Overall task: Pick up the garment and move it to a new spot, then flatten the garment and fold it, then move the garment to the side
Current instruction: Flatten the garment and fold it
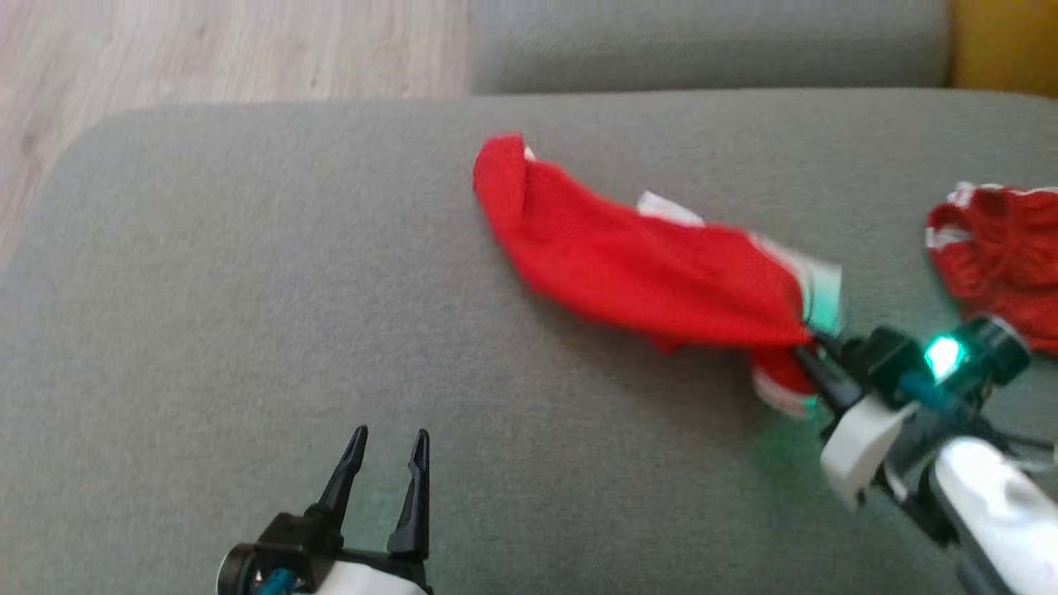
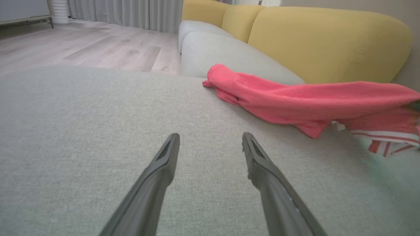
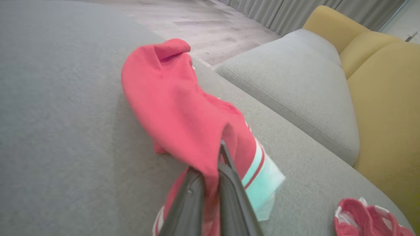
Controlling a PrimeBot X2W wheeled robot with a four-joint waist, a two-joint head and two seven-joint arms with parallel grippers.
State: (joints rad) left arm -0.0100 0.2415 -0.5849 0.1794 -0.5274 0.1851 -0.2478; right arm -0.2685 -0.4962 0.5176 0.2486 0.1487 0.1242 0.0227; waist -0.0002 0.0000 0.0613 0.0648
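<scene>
The garment (image 1: 636, 264) is red with white striped cuffs and stretches across the grey cushion (image 1: 248, 330), its right end raised off the surface. My right gripper (image 1: 814, 347) is shut on that right end, and in the right wrist view the red cloth (image 3: 177, 111) drapes over the closed fingers (image 3: 226, 183). My left gripper (image 1: 388, 450) stands open at the lower left, well away from the garment, with nothing between its fingers (image 2: 164, 164). From the left wrist view the garment (image 2: 295, 101) lies ahead and to the right.
A second red garment (image 1: 1000, 256) lies crumpled at the cushion's right edge. A grey seat (image 1: 711, 41) and yellow backrests (image 2: 328, 42) lie beyond. Wooden floor (image 1: 207, 49) shows past the cushion's far left edge.
</scene>
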